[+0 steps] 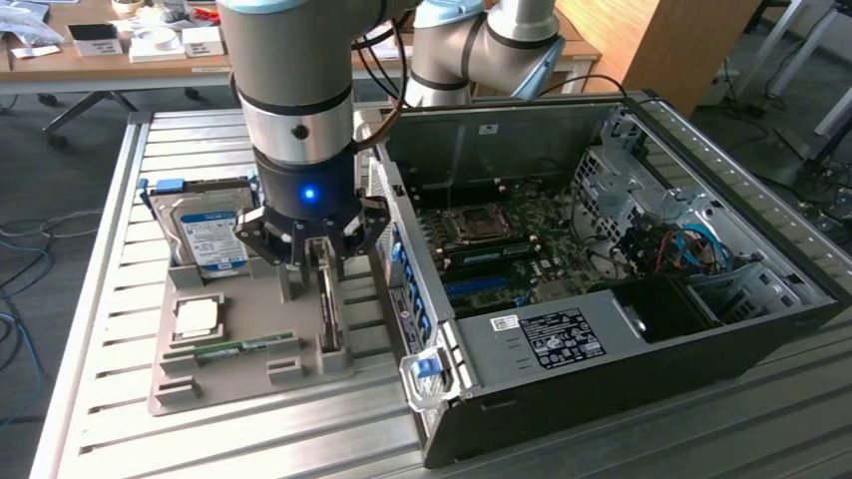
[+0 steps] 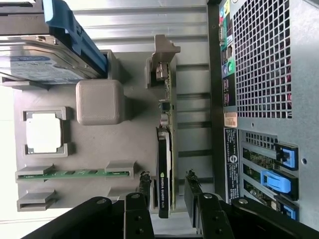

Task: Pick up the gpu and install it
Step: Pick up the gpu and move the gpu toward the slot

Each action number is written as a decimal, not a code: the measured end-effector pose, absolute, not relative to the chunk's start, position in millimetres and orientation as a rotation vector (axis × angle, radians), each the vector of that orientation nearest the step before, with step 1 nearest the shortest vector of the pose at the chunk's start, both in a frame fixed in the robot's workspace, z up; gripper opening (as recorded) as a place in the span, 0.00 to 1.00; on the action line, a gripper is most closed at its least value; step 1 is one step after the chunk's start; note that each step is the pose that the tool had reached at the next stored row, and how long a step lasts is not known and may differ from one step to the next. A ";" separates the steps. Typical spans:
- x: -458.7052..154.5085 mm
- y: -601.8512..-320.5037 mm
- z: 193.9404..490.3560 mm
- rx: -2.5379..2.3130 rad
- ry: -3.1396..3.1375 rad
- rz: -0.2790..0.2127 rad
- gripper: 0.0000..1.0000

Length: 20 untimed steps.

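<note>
Gripper [image 2: 168,185] hangs directly over the gpu [image 2: 165,124], jaws apart and straddling its upper edge. The card stands on edge in the gray tray [image 2: 134,144] beside the computer case [image 2: 264,59], its long axis running between the jaws.

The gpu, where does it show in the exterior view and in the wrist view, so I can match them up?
Exterior view: the gpu stands on edge in the grey tray, under the open jaws, beside the computer case.
Wrist view: the gpu stands on edge between the open jaws.
Shared landmark: the blue-labelled hard drive at the tray's end.
</note>
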<state>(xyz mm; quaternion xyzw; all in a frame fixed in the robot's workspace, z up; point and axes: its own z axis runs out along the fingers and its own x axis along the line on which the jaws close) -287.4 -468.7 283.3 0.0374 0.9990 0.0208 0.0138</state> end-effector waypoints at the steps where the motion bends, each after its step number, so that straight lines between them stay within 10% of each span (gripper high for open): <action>1: -287.2 -468.7 282.3 0.116 3.111 0.065 0.42; 20: -286.0 -468.7 262.0 0.117 3.111 0.065 0.42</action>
